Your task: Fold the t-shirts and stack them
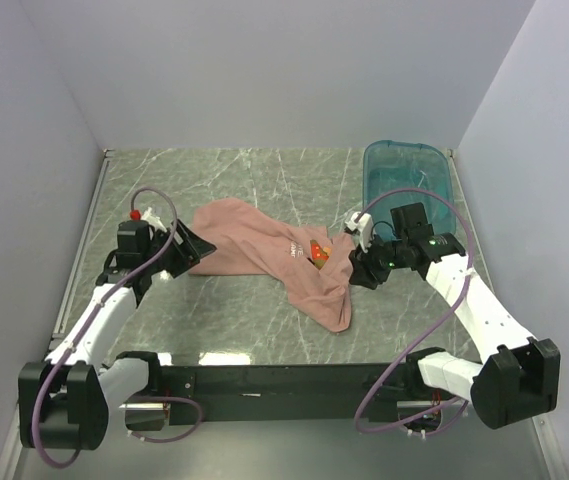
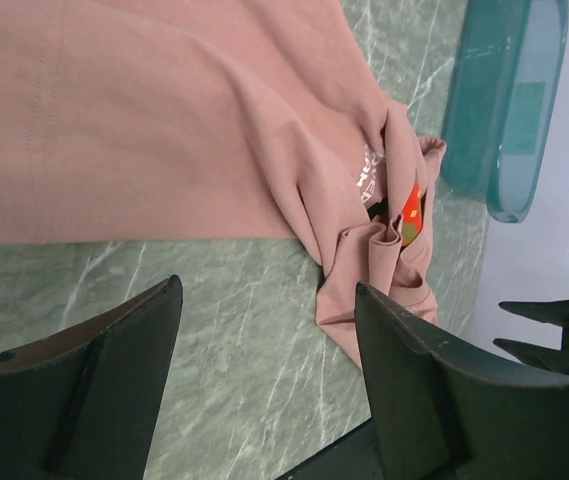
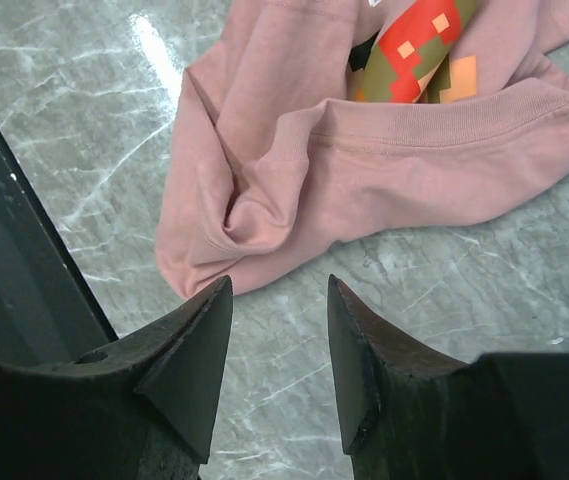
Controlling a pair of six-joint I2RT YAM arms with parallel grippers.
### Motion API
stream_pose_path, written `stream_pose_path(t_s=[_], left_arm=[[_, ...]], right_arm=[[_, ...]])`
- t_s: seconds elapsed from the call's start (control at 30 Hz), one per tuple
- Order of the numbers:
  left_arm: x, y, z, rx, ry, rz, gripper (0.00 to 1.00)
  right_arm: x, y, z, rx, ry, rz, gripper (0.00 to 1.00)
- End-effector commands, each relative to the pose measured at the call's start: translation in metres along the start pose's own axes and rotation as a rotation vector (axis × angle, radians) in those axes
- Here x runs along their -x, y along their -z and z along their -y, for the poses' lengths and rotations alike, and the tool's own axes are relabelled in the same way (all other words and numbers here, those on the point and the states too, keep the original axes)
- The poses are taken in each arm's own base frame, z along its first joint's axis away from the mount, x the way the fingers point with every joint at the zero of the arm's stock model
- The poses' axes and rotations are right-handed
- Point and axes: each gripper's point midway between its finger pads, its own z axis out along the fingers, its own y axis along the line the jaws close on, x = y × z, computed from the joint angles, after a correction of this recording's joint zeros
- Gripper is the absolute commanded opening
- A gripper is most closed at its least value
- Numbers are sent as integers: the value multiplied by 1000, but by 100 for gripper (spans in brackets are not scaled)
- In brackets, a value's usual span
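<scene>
One salmon-pink t-shirt lies crumpled on the marble table, its chest print of white text and orange marks showing near its right end. It also shows in the left wrist view and the right wrist view. My left gripper is open and empty at the shirt's left edge, just off the cloth. My right gripper is open and empty at the shirt's right edge, over bare table beside the bunched collar.
A translucent teal plastic tub stands at the back right, close behind the right arm; it also shows in the left wrist view. Grey walls close in the table on three sides. A dark rail runs along the near edge.
</scene>
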Motion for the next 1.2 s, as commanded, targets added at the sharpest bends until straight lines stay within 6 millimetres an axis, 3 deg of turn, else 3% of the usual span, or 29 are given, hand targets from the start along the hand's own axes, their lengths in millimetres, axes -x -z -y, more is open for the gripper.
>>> stream_pose_path(t_s=[0.0,0.27,0.7,1.17], left_arm=[[14,-4,28,-89,-75,14,75],[13,-26,38,-71,-94,-13,76],[22,-67,36,69,-63,-27,75],[25,-84,33,105,-91,-42,75]], right_arm=[[13,3,3,-12,4,51,50],[12,4,5,-25,-3,56,50],[11,5,5,-28,-3,59,50],[10,6,4,-36,5,62,51]])
